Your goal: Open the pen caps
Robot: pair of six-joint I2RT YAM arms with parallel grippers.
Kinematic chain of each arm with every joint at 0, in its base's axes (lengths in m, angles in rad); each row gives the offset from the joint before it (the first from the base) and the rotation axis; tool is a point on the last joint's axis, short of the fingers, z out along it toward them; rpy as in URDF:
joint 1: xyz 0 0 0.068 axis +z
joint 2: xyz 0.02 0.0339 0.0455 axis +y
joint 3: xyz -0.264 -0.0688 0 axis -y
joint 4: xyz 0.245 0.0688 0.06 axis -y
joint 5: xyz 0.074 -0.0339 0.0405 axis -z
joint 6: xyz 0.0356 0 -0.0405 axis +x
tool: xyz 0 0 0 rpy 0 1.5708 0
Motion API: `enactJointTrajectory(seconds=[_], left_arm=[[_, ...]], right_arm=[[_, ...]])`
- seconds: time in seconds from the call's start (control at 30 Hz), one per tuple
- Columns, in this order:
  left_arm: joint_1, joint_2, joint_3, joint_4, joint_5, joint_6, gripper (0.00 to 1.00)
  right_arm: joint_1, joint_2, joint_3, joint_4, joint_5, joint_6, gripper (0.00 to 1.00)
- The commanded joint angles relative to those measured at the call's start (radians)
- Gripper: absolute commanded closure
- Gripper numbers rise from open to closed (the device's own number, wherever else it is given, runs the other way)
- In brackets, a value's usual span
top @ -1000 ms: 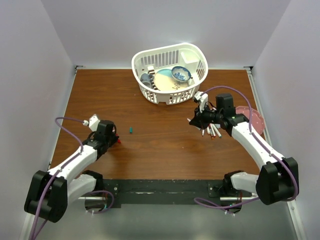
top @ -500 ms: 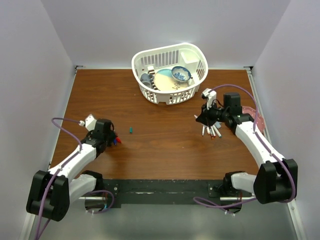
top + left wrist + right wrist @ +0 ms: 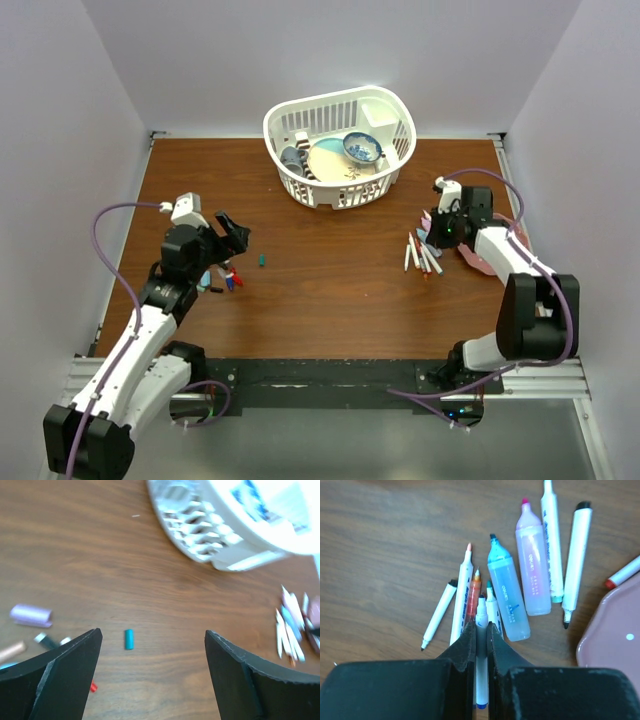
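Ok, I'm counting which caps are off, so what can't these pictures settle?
Right wrist view: the fingers of the right hand leave most of the blue-tipped pen visible between them; gripped or lying beneath, unclear.
Left wrist view: the loose caps at the left edge are blurred, some behind a finger of the left hand.
Top view: those caps are too small to count.

left jaws lifted off pen caps [image 3: 226, 279], right jaws lowered over markers [image 3: 420, 255]

Left fingers [image 3: 60, 680] spread wide; right fingers [image 3: 465, 652] pinching marker [image 3: 481, 617].
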Motion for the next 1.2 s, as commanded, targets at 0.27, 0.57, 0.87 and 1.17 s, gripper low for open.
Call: enactJointTrajectory(seconds=[0.27, 0.57, 0.87, 1.17], left_arm=[[0.005, -0.014, 0.007, 0.108, 0.238, 0.179, 0.10], [0.005, -0.017, 0.000, 0.111, 0.244, 0.173, 0.09], [0.005, -0.014, 0.004, 0.111, 0.264, 0.174, 0.08], [0.003, 0.015, 0.180, -0.062, 0.215, 0.280, 0.00]], right_arm=[[-0.030, 0.130, 0.117, -0.184, -0.088, -0.210, 0.83], [-0.032, 0.149, 0.128, -0.204, -0.105, -0.208, 0.72], [-0.032, 0.089, 0.136, -0.212, -0.119, -0.211, 0.69], [-0.110, -0.224, 0.163, -0.201, -0.241, -0.230, 0.37]])
